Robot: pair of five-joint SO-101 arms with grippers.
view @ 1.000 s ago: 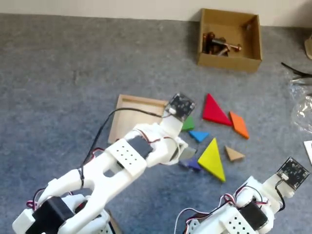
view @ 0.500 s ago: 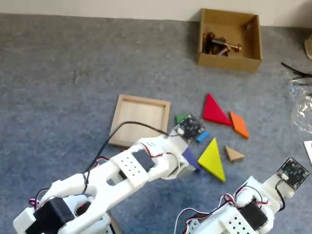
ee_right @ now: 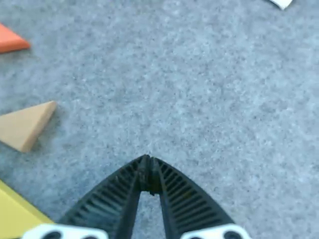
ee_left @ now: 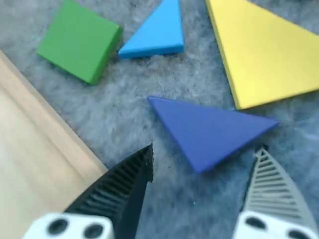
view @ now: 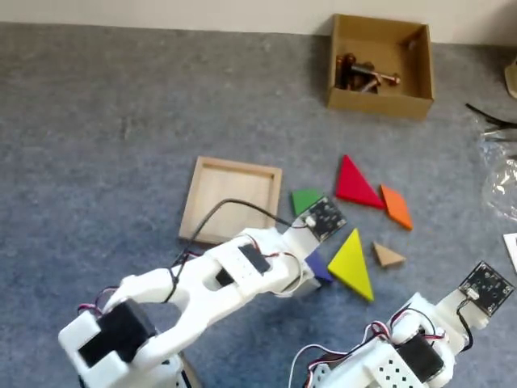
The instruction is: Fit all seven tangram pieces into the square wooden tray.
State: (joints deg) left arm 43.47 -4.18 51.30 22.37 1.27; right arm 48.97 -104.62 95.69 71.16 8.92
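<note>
The square wooden tray (view: 230, 198) lies empty on the grey carpet, its corner (ee_left: 35, 149) close to my left gripper. My left gripper (ee_left: 204, 152) is open, low over the dark blue triangle (ee_left: 212, 130), one finger on each side of its near corner. Around it lie the green square (ee_left: 79, 41), the light blue triangle (ee_left: 157, 32) and the yellow triangle (ee_left: 264, 50). Further right are the red triangle (view: 355, 184), orange piece (view: 396, 206) and tan triangle (view: 388, 256). My right gripper (ee_right: 148, 164) is shut over bare carpet, near the tan triangle (ee_right: 25, 124).
A cardboard box (view: 380, 65) holding small metal parts stands at the back right. A plastic bag (view: 501, 182) and cables lie at the right edge. The left arm (view: 242, 275) stretches from the front left across the tray's near corner.
My left arm has swung right and nearer, from over the tray's corner to over the dark blue triangle, uncovering the tray and green square. The right arm has kept still.
</note>
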